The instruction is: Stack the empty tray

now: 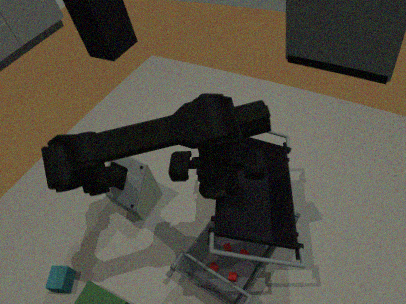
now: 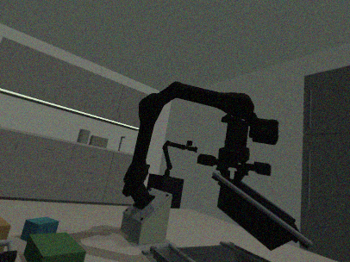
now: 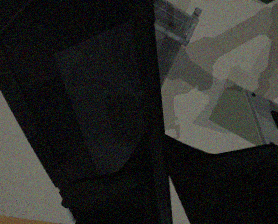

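Observation:
My gripper is shut on the side wall of the empty tray. This dark tray hangs in the air, clearly tilted, one end lower in the exterior view. One of its own wire bars sticks out past an end. Below it the loaded tray stands on the table, partly hidden; a part shows in the wrist view. Red blocks lie inside. Its near bar lies across its top; its far bar also lies across, hidden in the top view.
A teal block and a green block stand on the table left of the loaded tray. The arm's pale base stands behind them. An orange block shows at the left edge.

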Controlling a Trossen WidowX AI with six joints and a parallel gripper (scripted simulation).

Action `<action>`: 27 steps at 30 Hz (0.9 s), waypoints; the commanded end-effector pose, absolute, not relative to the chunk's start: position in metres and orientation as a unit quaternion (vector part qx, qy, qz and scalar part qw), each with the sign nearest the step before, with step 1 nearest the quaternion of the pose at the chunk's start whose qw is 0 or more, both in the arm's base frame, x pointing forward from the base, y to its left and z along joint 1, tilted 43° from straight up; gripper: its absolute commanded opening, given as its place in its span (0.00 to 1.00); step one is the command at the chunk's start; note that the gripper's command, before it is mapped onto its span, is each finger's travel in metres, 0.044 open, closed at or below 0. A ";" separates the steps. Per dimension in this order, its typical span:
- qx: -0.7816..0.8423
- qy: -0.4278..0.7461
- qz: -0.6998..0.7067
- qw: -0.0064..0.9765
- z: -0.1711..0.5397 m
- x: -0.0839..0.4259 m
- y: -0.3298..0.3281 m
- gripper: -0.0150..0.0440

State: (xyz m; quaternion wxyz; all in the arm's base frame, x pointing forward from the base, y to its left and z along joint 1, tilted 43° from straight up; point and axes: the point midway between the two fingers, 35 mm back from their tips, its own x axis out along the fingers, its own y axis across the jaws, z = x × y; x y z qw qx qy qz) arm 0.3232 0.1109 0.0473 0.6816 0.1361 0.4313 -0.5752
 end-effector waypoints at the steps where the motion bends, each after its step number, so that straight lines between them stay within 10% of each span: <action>1: 0.165 0.407 -0.581 0.685 0.058 0.326 0.110 0.25; 27: 0.308 0.261 -0.661 0.632 0.086 0.330 0.070 0.25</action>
